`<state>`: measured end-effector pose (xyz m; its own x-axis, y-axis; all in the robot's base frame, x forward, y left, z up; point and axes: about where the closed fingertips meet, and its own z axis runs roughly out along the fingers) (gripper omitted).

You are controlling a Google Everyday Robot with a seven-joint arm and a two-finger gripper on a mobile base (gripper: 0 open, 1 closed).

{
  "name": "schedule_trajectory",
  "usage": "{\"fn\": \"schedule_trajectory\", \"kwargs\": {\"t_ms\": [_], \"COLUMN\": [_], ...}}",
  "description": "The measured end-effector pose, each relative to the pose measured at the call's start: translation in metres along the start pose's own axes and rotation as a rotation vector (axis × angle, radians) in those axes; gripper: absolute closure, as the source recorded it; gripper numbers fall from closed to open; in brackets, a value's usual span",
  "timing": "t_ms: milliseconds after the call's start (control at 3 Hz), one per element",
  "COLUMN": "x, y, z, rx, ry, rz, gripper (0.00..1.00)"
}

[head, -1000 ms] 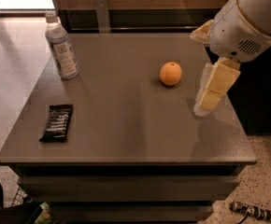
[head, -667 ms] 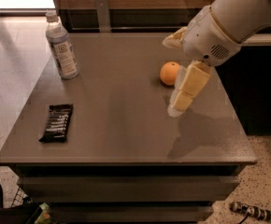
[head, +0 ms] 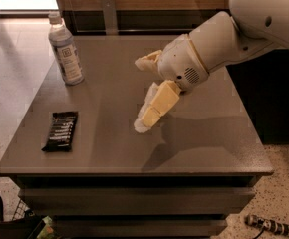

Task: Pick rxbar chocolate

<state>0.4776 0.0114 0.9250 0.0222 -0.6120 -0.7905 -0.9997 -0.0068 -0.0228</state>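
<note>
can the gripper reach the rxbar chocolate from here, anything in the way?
Probably yes. The gripper hangs over mid-table; the rxbar chocolate lies flat near the front left edge, bare tabletop between. The water bottle stands farther back, off that line.

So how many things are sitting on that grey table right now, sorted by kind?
Water bottle: 1
rxbar chocolate: 1
Total: 2 in view on the table
The gripper hangs over the table's middle, to the right of the bar; the arm may hide something behind it.
</note>
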Motion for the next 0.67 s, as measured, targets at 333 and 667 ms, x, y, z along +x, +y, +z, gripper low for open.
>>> {"fn": "schedule_trajectory", "kwargs": {"t_ms": [333, 667], "x": [-0.0136, -0.0142], "y": [-0.0010, -0.0030], "z": [0.0359, 0.0452], "rx": [0.040, 0.049], "ry": [-0.155, -0.175], "rz": [0.034, 0.026], "gripper": [0.00, 0.00]}}
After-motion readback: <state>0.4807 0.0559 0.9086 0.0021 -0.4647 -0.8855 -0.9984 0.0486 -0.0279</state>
